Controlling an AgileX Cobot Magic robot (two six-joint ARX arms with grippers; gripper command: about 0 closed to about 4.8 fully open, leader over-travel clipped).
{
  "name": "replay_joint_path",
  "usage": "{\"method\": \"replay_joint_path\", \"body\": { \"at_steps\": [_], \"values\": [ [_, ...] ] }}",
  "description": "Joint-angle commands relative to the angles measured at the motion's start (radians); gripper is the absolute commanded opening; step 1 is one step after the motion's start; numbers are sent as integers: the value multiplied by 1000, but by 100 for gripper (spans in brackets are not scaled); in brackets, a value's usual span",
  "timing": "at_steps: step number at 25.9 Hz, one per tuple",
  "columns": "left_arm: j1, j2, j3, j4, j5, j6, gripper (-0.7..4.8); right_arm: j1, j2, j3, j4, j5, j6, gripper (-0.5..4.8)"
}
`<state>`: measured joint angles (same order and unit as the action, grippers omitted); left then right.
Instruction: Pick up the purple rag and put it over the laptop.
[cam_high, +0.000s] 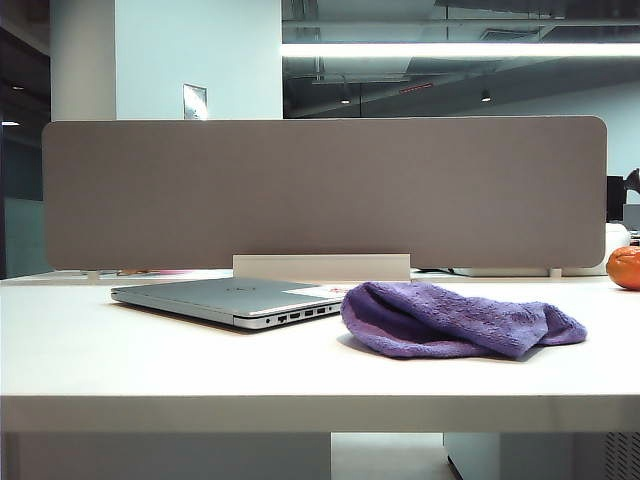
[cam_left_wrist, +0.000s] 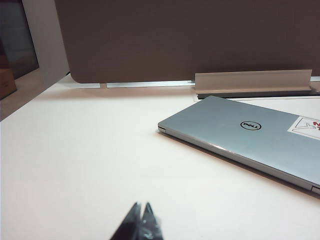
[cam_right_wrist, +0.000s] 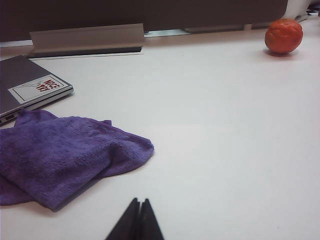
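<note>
Fingertips of both grippers sit pinched together, holding nothing, low over the white table (cam_high: 150, 350). Beyond the left gripper (cam_left_wrist: 140, 212) lies the closed laptop (cam_left_wrist: 250, 135), well apart from it. Ahead of the right gripper (cam_right_wrist: 138, 207) the purple rag (cam_right_wrist: 65, 155) lies crumpled, near but untouched, one edge against the laptop's corner; an orange fruit (cam_right_wrist: 283, 35) sits far off.
</note>
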<state>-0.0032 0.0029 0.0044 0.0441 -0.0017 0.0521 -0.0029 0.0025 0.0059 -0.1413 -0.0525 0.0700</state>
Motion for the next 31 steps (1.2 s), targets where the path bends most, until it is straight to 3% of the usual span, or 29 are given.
{"method": "replay_joint_path", "body": {
  "at_steps": [1,17,25,31],
  "values": [
    [-2,1,3,8,6,0,-5,1,-2,-4,11,6,-3,22],
    [-2,1,3,9,6,0,-6,0,-2,-4,11,6,-3,22],
    [-2,1,3,-4,-3,0,-6,1,-2,-4,-12,-220,13,22],
    [-2,1,4,-27,3,-9,-6,2,-2,-4,-8,-291,69,22]
  ]
}}
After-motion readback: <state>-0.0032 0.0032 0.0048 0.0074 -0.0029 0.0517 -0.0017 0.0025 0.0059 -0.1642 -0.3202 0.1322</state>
